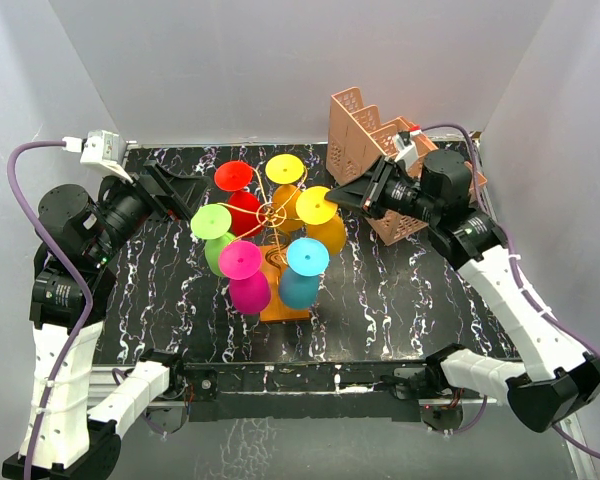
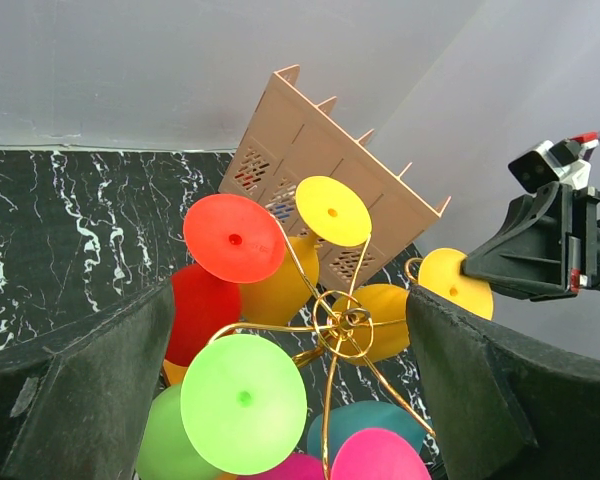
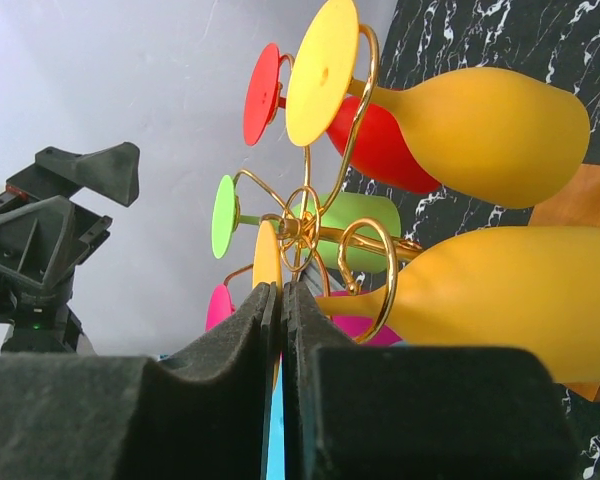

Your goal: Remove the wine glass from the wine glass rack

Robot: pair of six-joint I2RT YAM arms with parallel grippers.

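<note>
Wine glass rack [image 1: 273,215] — black marbled table [image 1: 380,295], white walls [image 1: 280,60]

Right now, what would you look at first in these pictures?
The bright wine glasses, red, yellow, green, pink and blue, hanging upside down on the gold wine glass rack in the middle. The right gripper pinches the foot of one yellow wine glass, while the left gripper hangs open opposite.
</note>
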